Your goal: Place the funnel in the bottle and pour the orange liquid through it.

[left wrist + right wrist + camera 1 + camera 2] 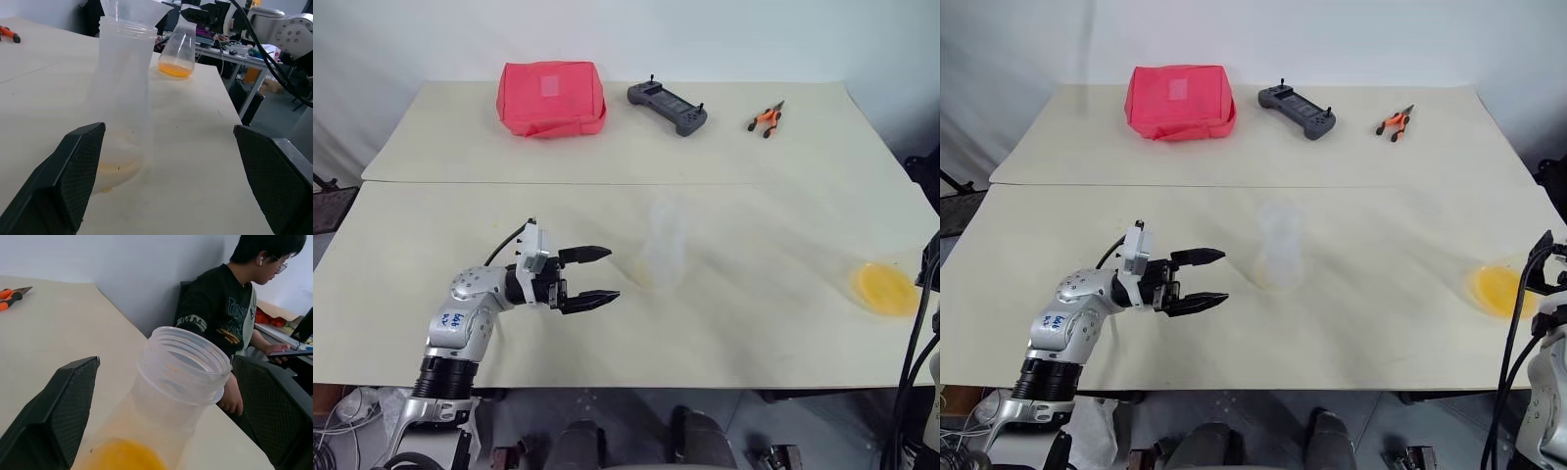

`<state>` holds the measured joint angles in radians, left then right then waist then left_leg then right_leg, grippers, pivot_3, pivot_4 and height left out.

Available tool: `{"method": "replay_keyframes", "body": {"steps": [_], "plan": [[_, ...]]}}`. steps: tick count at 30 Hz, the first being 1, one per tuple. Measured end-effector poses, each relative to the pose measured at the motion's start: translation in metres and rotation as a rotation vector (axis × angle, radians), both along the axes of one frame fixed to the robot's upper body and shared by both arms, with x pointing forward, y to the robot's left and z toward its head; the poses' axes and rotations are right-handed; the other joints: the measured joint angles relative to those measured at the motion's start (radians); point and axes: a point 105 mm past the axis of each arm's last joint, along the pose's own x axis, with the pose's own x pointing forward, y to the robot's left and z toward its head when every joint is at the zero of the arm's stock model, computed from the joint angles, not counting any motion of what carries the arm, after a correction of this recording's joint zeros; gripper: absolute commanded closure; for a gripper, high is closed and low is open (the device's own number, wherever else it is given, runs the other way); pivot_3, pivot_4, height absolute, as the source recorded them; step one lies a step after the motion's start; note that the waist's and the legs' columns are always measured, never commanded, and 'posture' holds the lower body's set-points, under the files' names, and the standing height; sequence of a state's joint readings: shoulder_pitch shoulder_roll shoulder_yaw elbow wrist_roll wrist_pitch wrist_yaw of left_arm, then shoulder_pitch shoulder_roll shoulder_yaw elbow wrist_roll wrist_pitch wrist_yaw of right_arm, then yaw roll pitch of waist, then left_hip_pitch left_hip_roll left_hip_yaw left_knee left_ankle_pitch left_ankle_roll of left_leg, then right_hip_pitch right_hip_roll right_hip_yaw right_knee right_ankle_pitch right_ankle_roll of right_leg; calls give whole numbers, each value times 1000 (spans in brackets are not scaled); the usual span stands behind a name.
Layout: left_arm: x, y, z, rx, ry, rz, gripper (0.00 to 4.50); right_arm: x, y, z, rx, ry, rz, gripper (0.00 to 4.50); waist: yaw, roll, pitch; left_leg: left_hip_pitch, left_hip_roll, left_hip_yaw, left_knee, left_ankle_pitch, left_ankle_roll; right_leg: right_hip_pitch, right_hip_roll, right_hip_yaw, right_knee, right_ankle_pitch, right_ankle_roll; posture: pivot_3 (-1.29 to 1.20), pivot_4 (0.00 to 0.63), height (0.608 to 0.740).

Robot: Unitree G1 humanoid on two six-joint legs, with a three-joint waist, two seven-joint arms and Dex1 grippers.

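Observation:
The clear bottle point(666, 247) stands mid-table with the see-through funnel point(133, 11) seated in its mouth and a thin yellowish film at its base. My left gripper point(614, 273) is open, level, its fingertips just left of the bottle and apart from it. The orange liquid point(884, 289) lies in the bottom of a second clear flask point(177, 53) near the table's right edge. My right gripper point(166, 360) is open, one finger on each side of that flask's wide neck, with a gap on both sides.
At the far side of the table lie a red pouch point(551, 98), a grey handheld controller point(667, 108) and orange-handled pliers point(766, 119). A seated person point(230, 308) is just past the table's right edge point(901, 157), holding a phone.

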<state>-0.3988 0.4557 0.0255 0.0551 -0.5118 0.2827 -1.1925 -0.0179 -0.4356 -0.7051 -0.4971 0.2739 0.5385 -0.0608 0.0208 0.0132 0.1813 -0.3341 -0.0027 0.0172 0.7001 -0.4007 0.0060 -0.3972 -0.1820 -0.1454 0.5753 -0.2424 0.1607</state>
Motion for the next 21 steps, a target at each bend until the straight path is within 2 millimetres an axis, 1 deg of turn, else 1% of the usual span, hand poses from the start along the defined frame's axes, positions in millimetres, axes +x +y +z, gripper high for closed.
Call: {"method": "replay_keyframes", "body": {"steps": [8,16,21], "plan": [[-1,1,-3,-2,9,9,40,-4,4,-2,-9,4,12,0,1,0,0,0,0,0,0,0,0,0,0,0,0,0,0,0,150,740],[0,-1,-2,-11,3,12,40,-11,19,-2,13,-7,29,0,1,0,0,0,0,0,0,0,0,0,0,0,0,0,0,0,150,740],[0,-2,-2,-15,-1,10,40,-17,27,-1,51,-24,5,0,1,0,0,0,0,0,0,0,0,0,0,0,0,0,0,0,150,740]]}}
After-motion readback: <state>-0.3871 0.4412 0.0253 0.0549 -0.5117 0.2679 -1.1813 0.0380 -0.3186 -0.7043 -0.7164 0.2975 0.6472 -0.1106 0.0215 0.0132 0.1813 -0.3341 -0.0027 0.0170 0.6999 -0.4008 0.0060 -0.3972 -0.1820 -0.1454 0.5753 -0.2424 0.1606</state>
